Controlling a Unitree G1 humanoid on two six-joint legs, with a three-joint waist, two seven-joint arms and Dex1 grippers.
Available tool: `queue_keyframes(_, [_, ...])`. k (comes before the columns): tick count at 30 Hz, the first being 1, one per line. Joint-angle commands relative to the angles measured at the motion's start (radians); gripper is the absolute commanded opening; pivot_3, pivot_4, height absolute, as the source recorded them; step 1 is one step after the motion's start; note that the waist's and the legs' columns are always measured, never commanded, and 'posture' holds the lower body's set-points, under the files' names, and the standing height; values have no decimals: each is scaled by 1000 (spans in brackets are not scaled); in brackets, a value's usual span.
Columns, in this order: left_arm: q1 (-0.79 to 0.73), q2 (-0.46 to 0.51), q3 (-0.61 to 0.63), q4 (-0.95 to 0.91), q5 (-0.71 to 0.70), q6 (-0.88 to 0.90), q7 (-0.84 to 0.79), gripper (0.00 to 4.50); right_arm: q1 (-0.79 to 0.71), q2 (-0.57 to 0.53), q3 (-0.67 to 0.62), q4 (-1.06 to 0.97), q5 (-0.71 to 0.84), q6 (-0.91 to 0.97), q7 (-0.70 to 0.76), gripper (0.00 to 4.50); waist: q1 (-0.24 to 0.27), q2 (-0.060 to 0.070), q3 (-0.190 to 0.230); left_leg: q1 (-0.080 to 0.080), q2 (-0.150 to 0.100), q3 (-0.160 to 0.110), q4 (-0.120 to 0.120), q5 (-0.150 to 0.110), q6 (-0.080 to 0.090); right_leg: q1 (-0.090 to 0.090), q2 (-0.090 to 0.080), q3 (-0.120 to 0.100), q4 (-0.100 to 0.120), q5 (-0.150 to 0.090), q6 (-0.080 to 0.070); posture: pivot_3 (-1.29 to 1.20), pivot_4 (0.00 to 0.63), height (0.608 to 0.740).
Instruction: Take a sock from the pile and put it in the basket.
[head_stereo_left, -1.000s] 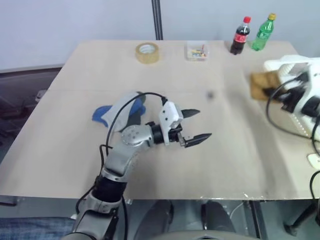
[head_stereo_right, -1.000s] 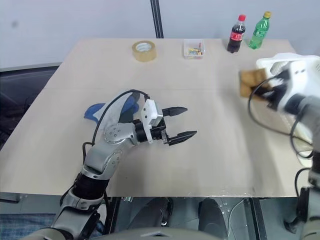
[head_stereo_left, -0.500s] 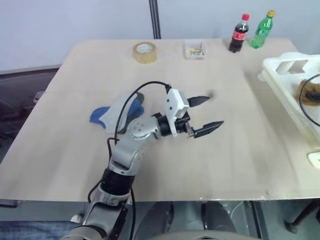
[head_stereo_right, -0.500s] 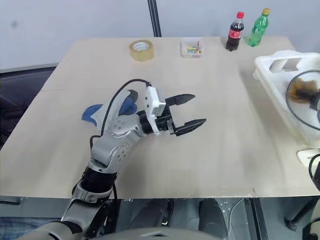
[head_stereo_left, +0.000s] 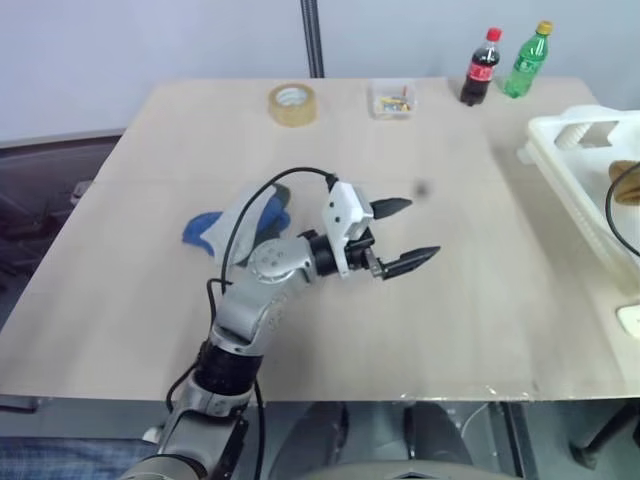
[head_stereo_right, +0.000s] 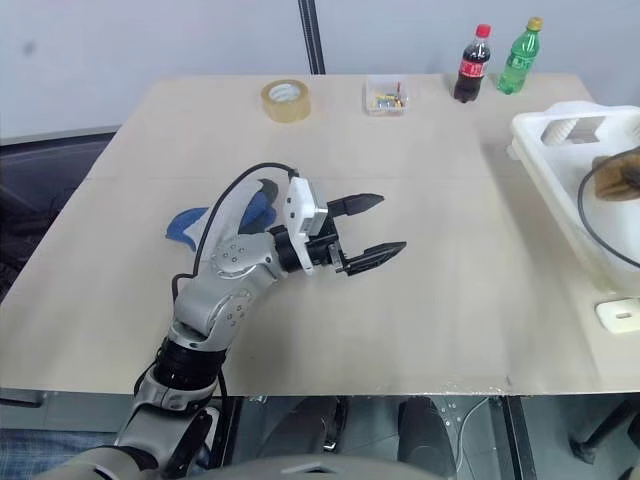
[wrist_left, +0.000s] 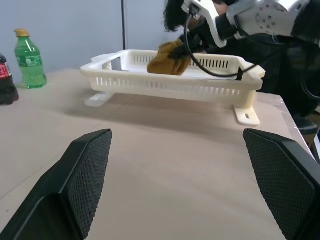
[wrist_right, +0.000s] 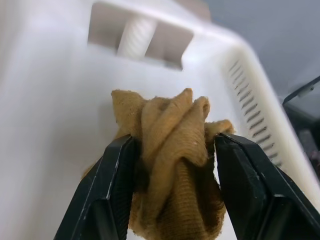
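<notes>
Holding a mustard-yellow sock (wrist_right: 170, 150) over the inside of the white basket (head_stereo_left: 570, 170), at about three o'clock on the table (head_stereo_left: 470, 310), the right gripper (wrist_right: 172, 190) has its jaws partly spread, with the sock between them. This looks like the drop step. Next the jaws need to let go fully. The left gripper (head_stereo_left: 405, 236) hangs mid-table, jaws wide and empty. The pile (head_stereo_left: 235, 222) lies near nine o'clock.
</notes>
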Motion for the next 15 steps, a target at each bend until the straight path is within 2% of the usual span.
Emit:
queue_keyframes(1, [-18, 2, -8, -37, -11, -6, -8, 4500, -3, 9, -86, 17, 53, 78, -30, 3118, 0, 0, 0, 0, 0, 0, 0, 0, 0, 0, 0, 0, 0, 0, 0, 0, 150, 740])
queue_keyframes(2, [-19, 2, -8, -37, -10, -6, -8, 4500, -1, 12, -94, 24, 62, 97, -28, 3599, 0, 0, 0, 0, 0, 0, 1, 0, 0, 0, 0, 0, 1, 0, 0, 0, 150, 740])
queue_keyframes(4, [-17, 3, -4, -39, -11, -4, -4, 4500, 13, 8, -94, 39, 51, 86, -36, 4251, 0, 0, 0, 0, 0, 0, 1, 0, 0, 0, 0, 0, 1, 0, 0, 0, 150, 740])
queue_keyframes(5, [-15, 4, -2, -41, -13, -2, -3, 4500, 21, 0, -90, 47, 35, 51, -49, 4409, 0, 0, 0, 0, 0, 0, 1, 0, 0, 0, 0, 0, 1, 0, 0, 0, 150, 740])
queue_keyframes(11, [0, 21, 15, -52, -18, 5, 4, 4500, 16, -18, -78, 9, -14, -156, -70, 4409, -3, 0, 0, 1, 0, 1, 1, 0, 0, 0, 0, 1, 2, 0, 0, 0, 150, 740])
queue_keyframes(15, [23, 35, 30, -40, -3, 1, 26, 4500, 53, 50, -96, -181, 101, -157, 73, 4409, -9, 0, 0, 1, 0, 2, 1, 0, 0, 0, 1, 2, 3, 0, 0, 0, 150, 740])
